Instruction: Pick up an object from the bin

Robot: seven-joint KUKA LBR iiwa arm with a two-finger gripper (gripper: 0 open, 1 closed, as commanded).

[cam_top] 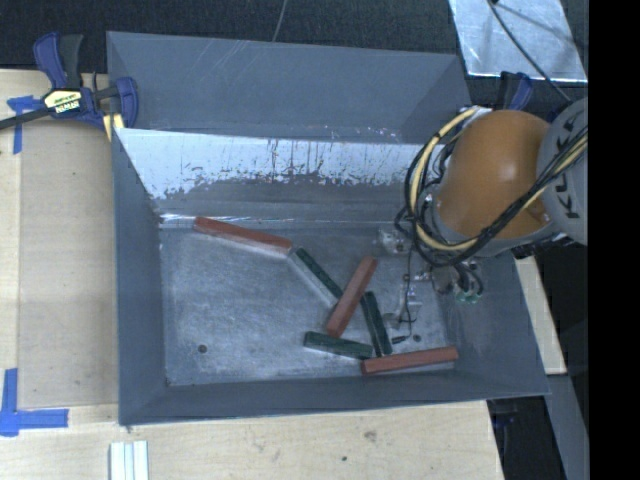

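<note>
Bin floor [230, 308] lies bare at left; fingers [408, 318] near right wall [492, 313] above dark stick [376, 324], opening unreadable.

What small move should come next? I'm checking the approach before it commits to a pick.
Probably a short shift toward the view's left, then down onto the dark green stick. The gripper hangs at the bin's right side, just beside that stick's right flank, while the reddish-brown stick by the front wall lies a little further off.
</note>
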